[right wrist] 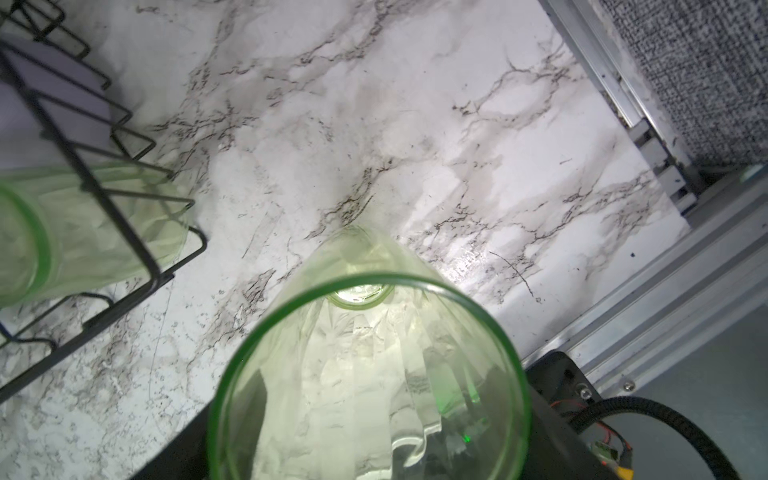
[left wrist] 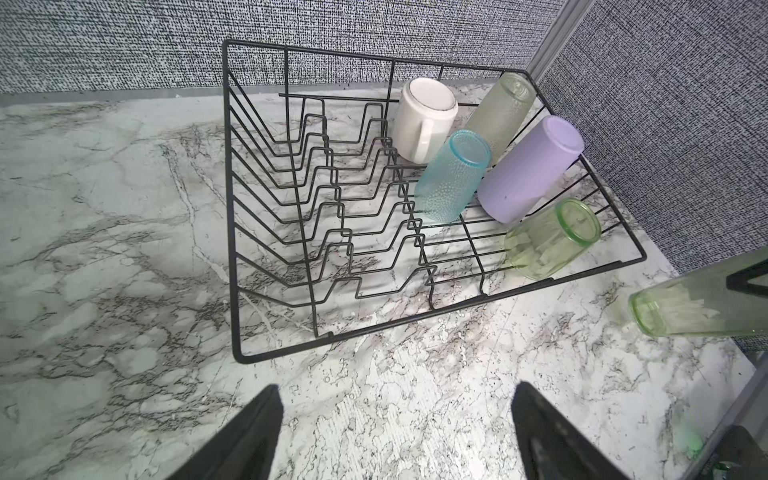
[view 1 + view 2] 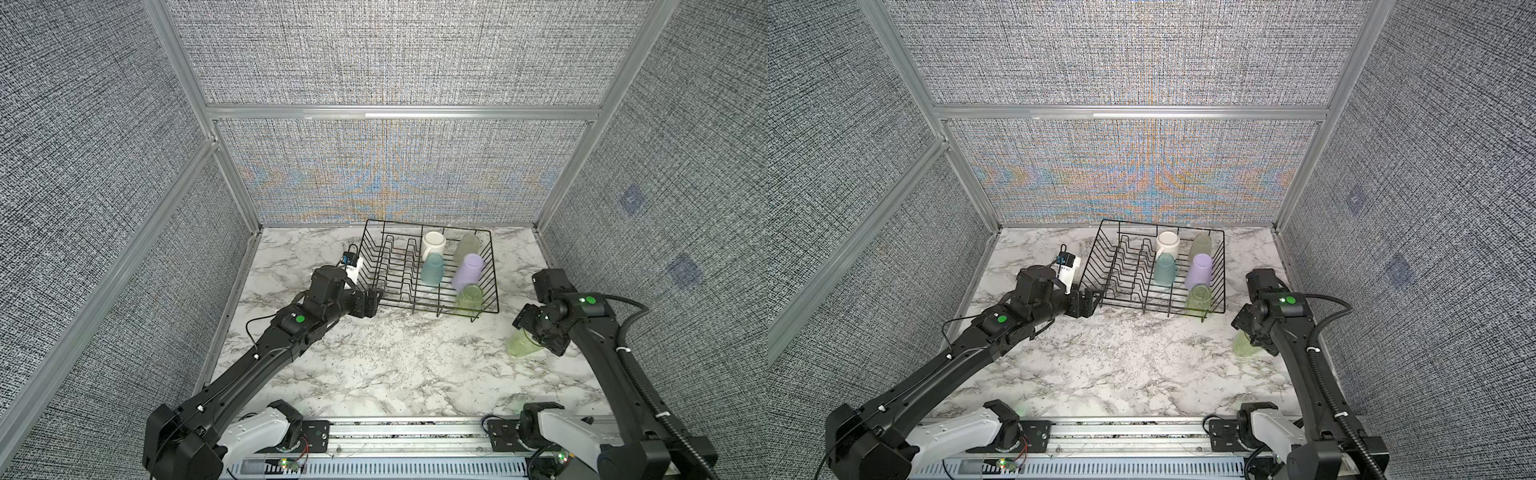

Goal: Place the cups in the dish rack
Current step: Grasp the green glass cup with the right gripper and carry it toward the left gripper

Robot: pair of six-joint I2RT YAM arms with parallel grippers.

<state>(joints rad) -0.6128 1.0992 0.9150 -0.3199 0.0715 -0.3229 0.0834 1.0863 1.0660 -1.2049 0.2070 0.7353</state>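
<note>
The black wire dish rack (image 3: pixel 399 266) (image 3: pixel 1121 270) (image 2: pixel 291 187) stands at the back of the marble table. Its right half holds a white mug (image 3: pixel 433 244), a pale green tumbler (image 3: pixel 466 248), a teal cup (image 3: pixel 433 269), a lavender cup (image 3: pixel 468 272) and a green tumbler (image 3: pixel 469 298), all bottom up or leaning. My right gripper (image 3: pixel 536 332) (image 3: pixel 1252 332) is shut on another green tumbler (image 3: pixel 521 344) (image 1: pixel 370 374), tilted, right of the rack's front corner. My left gripper (image 3: pixel 374 303) (image 2: pixel 397 390) is open and empty at the rack's front left corner.
Grey fabric walls with aluminium posts close in the table on three sides; the right wall's rail (image 1: pixel 623 83) runs close beside the held tumbler. An aluminium rail (image 3: pixel 407 432) with both arm bases lines the front edge. Bare marble (image 3: pixel 395 365) lies between the arms.
</note>
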